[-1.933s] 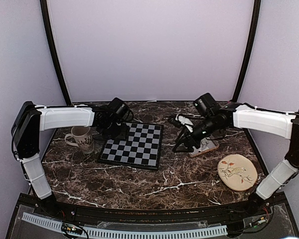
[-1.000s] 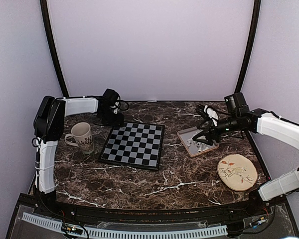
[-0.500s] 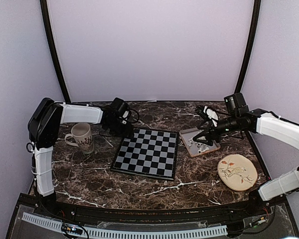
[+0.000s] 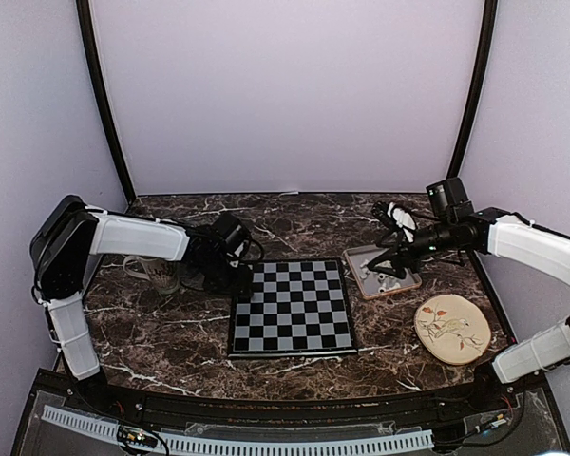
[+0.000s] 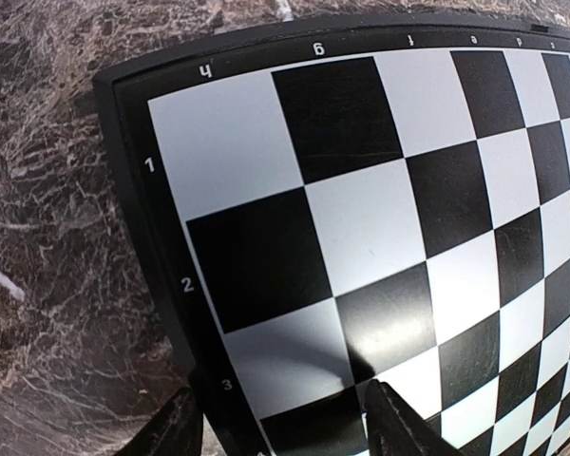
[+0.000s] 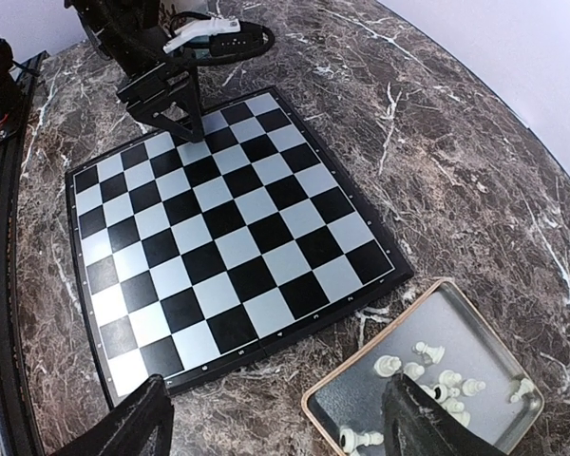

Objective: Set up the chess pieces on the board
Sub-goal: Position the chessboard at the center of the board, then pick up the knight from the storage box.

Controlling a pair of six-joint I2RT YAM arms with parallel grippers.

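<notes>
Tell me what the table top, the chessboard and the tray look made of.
Table top: polished marble or marble-look laminate, dark brown with white veins. Chessboard: likely glossy plastic; its squares reflect light. Tray: dull grey metal-looking floor, tan rim, perhaps wood.

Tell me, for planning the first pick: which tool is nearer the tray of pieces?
Right. The right tool hovers by the tray; the left tool straddles the board's left edge.

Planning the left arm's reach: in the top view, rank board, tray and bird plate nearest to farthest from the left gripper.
1. board, its left edge at the left gripper
2. tray, back right
3. bird plate, far right
</notes>
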